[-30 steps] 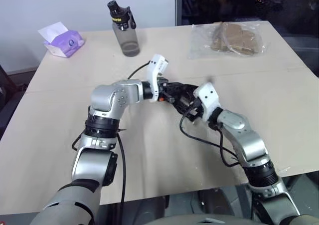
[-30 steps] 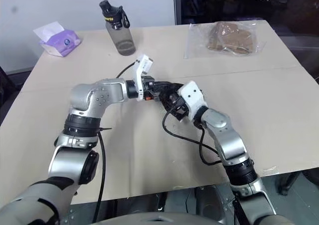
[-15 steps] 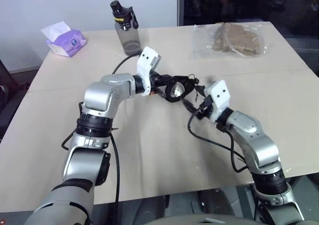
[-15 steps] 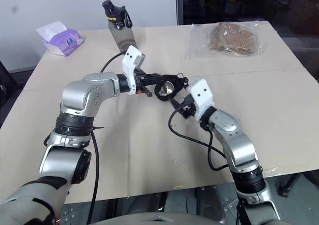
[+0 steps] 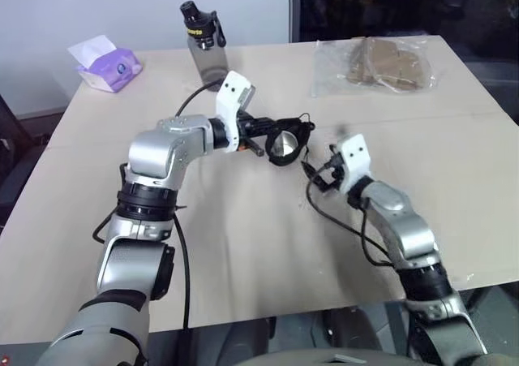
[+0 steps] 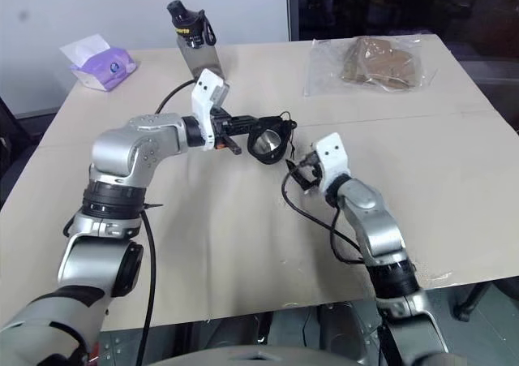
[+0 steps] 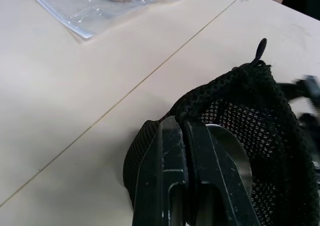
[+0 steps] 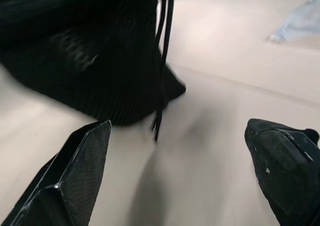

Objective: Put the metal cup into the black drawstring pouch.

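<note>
Beige table [image 5: 243, 252]: grey water bottle [image 5: 203, 45] and tissue pack [image 5: 105, 64] along the far edge, clear plastic bag [image 5: 377, 64] at the far right corner. Left gripper [image 7: 182, 136] is clamped on the rim of the black drawstring pouch [image 5: 285, 141], held above the table's middle. Metal cup [image 5: 283, 145] sits inside it, rim showing at the mouth. Right gripper [image 8: 180, 181] spread wide, empty, just beside the pouch, cord [image 8: 162, 60] dangling ahead. My read: cup's in; keep the mouth tilted up, lower the pouch gently, and close the right fingers on the cord.
</note>
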`<control>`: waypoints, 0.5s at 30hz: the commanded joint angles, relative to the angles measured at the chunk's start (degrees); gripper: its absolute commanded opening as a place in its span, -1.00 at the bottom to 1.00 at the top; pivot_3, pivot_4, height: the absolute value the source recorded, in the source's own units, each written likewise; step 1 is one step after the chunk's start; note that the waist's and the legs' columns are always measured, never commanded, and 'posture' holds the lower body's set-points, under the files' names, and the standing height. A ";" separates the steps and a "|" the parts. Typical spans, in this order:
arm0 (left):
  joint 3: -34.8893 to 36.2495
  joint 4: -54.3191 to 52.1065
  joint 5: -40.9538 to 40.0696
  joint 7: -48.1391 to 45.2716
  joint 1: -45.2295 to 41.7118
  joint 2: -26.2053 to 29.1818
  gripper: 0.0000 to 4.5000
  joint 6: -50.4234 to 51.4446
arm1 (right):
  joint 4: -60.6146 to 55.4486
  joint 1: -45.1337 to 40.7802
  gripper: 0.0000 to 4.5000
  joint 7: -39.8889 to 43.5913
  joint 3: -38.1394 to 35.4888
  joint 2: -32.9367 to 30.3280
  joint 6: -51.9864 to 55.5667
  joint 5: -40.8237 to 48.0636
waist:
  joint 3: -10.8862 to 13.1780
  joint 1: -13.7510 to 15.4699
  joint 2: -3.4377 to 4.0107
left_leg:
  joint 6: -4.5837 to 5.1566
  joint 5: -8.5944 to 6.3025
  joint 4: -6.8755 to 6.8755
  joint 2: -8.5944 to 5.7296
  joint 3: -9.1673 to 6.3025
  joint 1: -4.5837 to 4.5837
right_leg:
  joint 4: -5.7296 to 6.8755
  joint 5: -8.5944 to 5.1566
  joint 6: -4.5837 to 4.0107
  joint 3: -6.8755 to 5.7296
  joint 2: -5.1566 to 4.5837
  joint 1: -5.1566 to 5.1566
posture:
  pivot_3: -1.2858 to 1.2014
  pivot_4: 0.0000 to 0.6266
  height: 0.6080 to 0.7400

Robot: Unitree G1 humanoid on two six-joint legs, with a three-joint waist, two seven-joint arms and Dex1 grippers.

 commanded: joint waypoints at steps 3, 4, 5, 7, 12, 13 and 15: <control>1.62 -3.68 -0.13 -0.47 0.20 1.42 -1.00 -1.09 | 8.80 -5.07 0.98 -1.18 -0.85 2.45 -7.79 -0.94 | 0.00 0.10 0.00 | 0.00 0.00 0.00 0.00 -0.05 -0.04 | -0.05 0.00 0.00 -0.03 0.00 0.00 | 0.03 -0.52 1.00; 1.65 -4.05 -0.15 -0.47 0.54 1.52 -1.00 -1.13 | 10.56 -5.71 0.88 -1.61 -1.05 2.81 -8.93 -1.25 | 0.00 0.09 0.00 | 0.00 0.00 -0.01 -0.01 -0.04 -0.04 | -0.06 0.00 0.00 -0.02 -0.01 0.00 | 0.03 -0.52 1.00; 1.70 -4.27 -0.17 -0.46 0.75 1.56 -1.00 -1.13 | 11.75 -6.09 0.74 -1.88 -1.19 3.04 -9.80 -1.47 | 0.00 0.07 0.00 | 0.00 0.00 -0.01 -0.01 -0.04 -0.04 | -0.06 0.00 0.00 -0.02 -0.01 0.00 | 0.03 -0.52 1.00; 2.36 -5.23 -0.46 -0.83 2.32 2.23 -1.00 -1.24 | 13.68 -6.00 0.45 -2.78 -0.79 3.52 -11.85 -2.50 | 0.00 -0.05 0.00 | 0.00 0.00 -0.02 -0.01 -0.05 -0.03 | -0.05 0.00 0.00 -0.02 -0.01 0.00 | 0.03 -0.52 1.00; 5.63 -6.33 -2.39 -2.63 7.27 4.55 -1.00 -0.72 | 15.34 -4.79 -0.57 -4.81 1.71 5.73 -14.33 -5.55 | 0.00 -1.13 0.00 | 0.00 0.00 -0.05 0.00 -0.06 -0.02 | -0.01 0.00 0.00 0.00 0.00 -0.04 | 0.03 -0.52 1.00; 5.96 -6.45 -2.81 -3.26 7.93 4.77 -1.00 -0.87 | 15.67 -4.65 -0.70 -5.26 2.08 6.11 -14.66 -6.08 | 0.00 -1.35 0.00 | 0.00 0.00 -0.05 0.00 -0.07 -0.01 | 0.00 0.00 0.00 0.00 0.00 -0.04 | 0.03 -0.52 1.00; 5.18 -5.98 -2.54 -4.29 7.67 4.80 -1.00 -1.88 | 16.49 -4.96 -0.97 -6.10 2.06 6.14 -15.04 -7.09 | 0.00 -1.35 0.00 | 0.00 0.00 -0.05 0.02 -0.09 0.02 | 0.02 0.00 0.00 0.01 0.01 -0.04 | 0.03 -0.52 1.00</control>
